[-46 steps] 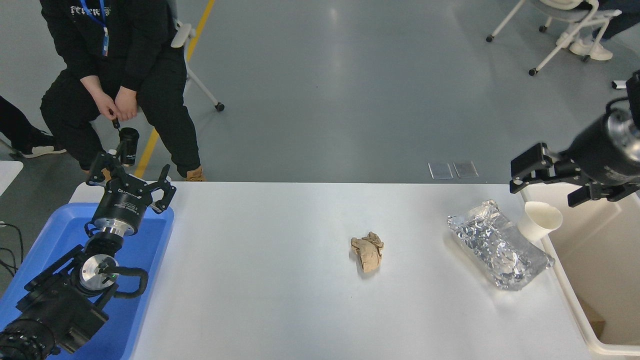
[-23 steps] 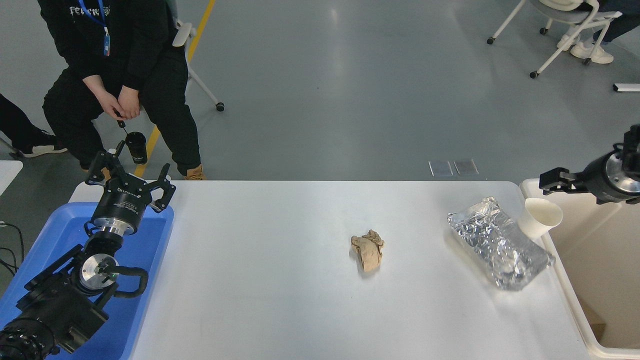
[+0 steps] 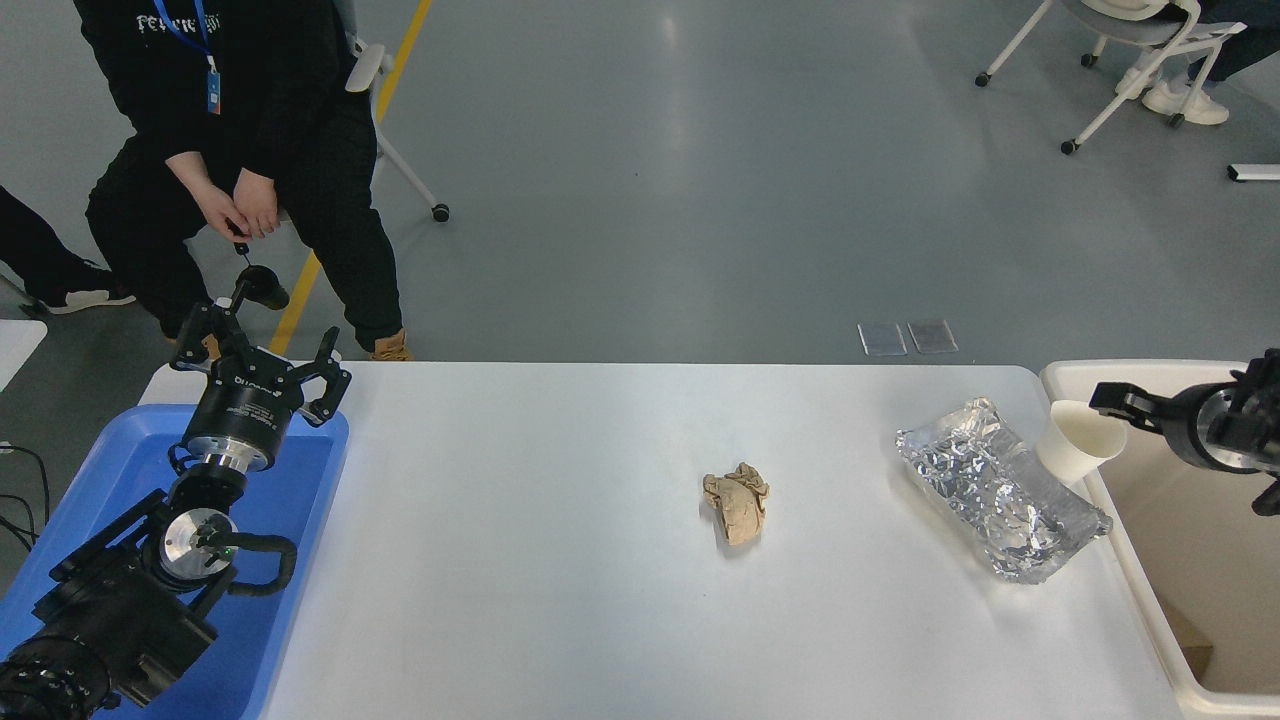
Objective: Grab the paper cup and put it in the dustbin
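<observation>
Paper cup (image 3: 1078,441) sits tilted at table's right edge, against dustbin (image 3: 1140,590) rim beside foil packet (image 3: 1003,493), ungrasped; right gripper (image 3: 1125,402) just beside it, finger state indeterminable; pick and drop remain.

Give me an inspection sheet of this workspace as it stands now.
Surface: white table, mostly bare.
Job's things: paper cup tilted at the table's right edge beside the dustbin, not in it.
Clutter: crumpled brown paper wad mid-table; silver foil packet just left of the cup; blue tray at left.
Grippers: left gripper open, parked over the tray; right gripper over the dustbin beside the cup's rim, fingers unclear.
Cables: black cable looped on the left arm.
Surroundings: seated person at far left; wheeled chairs on the grey floor.
</observation>
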Motion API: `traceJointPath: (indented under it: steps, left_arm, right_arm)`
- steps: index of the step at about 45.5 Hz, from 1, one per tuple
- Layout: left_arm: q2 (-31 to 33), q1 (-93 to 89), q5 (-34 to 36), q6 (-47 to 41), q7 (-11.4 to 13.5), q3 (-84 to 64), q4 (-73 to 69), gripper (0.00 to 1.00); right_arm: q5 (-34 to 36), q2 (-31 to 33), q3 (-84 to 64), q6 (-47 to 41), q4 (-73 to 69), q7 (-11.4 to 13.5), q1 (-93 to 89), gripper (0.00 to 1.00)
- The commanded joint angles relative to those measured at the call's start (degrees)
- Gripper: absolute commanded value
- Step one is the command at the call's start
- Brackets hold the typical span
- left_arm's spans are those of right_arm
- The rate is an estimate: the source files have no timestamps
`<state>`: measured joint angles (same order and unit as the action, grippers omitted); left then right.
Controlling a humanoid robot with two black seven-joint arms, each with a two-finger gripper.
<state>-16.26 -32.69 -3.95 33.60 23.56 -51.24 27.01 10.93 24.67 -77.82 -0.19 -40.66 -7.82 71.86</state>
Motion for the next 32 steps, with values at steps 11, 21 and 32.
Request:
traceJointPath:
  steps: [11, 21, 32]
  left_arm:
    - [0.00, 0.00, 0.08, -0.02, 0.00, 0.00, 0.06, 0.99]
    - [0.00, 0.00, -0.01, -0.02, 0.00, 0.00, -0.03, 0.99]
    - [0.00, 0.00, -0.01, -0.02, 0.00, 0.00, 0.06, 0.99]
  right_arm:
    - [1.02, -0.68, 5.57, 5.64, 1.20, 0.00, -5.68, 0.94]
    - [1.02, -1.38, 6.10, 7.31, 1.64, -0.35, -7.35, 0.61]
    - [0.32, -1.65, 8.73, 7.31, 1.55, -0.97, -8.49, 0.17]
